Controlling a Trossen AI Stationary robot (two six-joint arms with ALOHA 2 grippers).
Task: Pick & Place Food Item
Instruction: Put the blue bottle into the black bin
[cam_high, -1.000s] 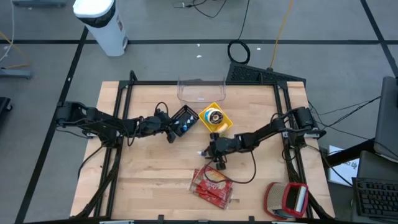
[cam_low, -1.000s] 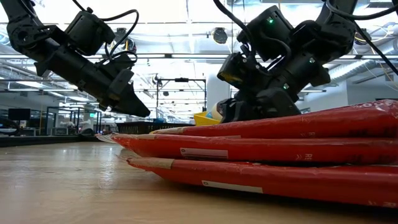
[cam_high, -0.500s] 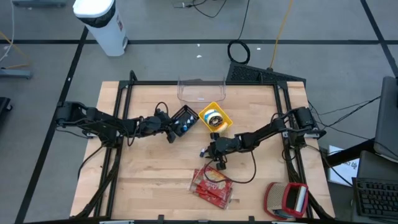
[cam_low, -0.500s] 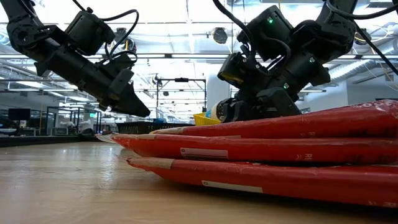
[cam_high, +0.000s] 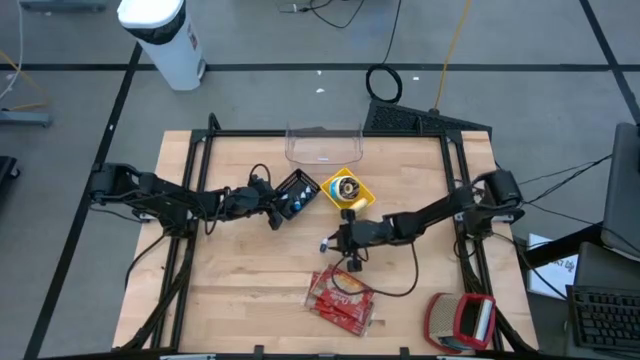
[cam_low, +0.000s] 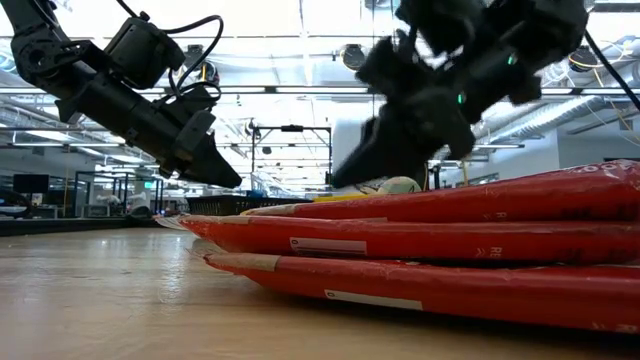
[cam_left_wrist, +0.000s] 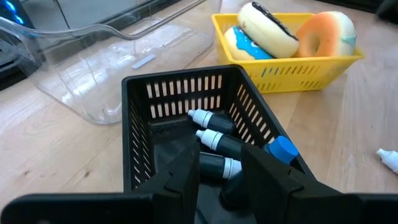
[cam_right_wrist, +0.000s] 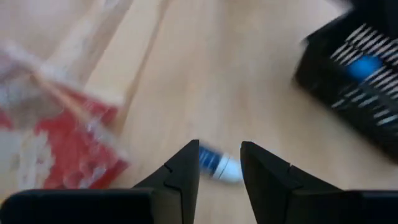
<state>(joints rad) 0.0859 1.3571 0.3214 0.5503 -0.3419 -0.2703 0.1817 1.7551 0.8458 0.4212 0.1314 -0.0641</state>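
The right gripper (cam_right_wrist: 219, 163) reached slantwise down over the table (cam_high: 240, 270), its fingers (cam_right_wrist: 180, 171) parted around a small blue-and-white bottle (cam_right_wrist: 217, 167) between their tips, though whether they gripped it could not be told, while the left gripper (cam_left_wrist: 219, 180) hung part-open at the black basket's (cam_left_wrist: 186, 106) rim, holding nothing.

Robotics lab: framed workbench (cam_high: 250, 300), floor cables (cam_high: 385, 82)

Bright, even overhead light, soft shadows; right wrist view badly motion-blurred, low view glary up top.
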